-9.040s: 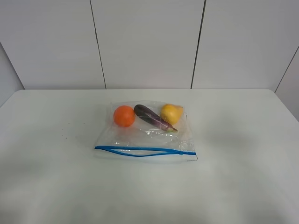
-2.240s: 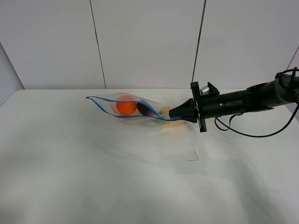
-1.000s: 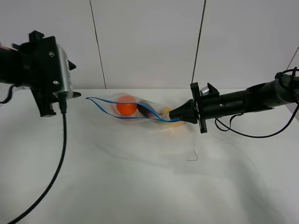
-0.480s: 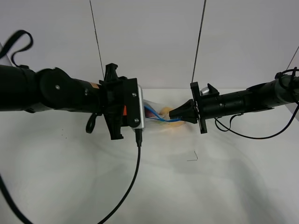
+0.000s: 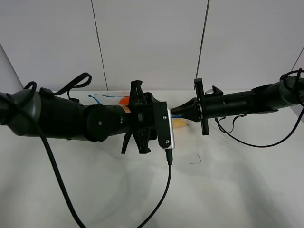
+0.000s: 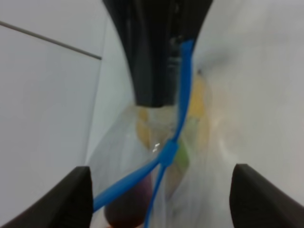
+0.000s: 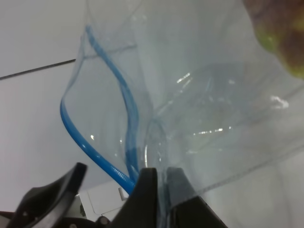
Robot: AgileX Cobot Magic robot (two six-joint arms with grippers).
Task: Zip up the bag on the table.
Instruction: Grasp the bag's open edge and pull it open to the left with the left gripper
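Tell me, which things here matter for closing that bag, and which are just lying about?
Part of the job: bag, blue zipper strip, right claw shut on the bag, open left claw straddling the strip.
Just there: orange fruit and yellow fruit inside, thin mark on the table.

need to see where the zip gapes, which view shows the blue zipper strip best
Left wrist: the zipper strip runs centred from the right hand, splitting into two tracks. Right wrist shows its open loop; exterior high shows only ends past the left arm.
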